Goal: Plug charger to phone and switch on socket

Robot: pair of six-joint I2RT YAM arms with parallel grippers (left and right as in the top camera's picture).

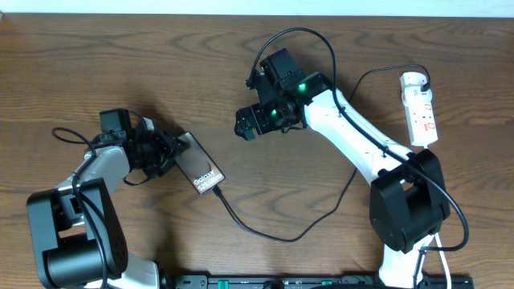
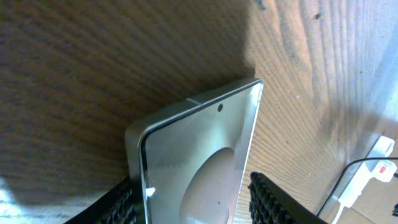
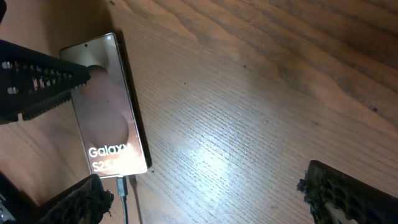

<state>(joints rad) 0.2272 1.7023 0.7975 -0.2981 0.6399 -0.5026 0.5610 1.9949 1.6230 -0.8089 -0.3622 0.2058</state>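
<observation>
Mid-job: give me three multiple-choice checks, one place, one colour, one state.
1. The socket strip lies: A on the table, right side B left side C centre
2. The charger cable is: A white B black C red
3. The right gripper is: A shut on the cable B shut, empty C open, empty
Answers: 1 A, it sits right of the right arm; 2 B, a black line across the table; 3 C, fingers wide apart, only table between.
</observation>
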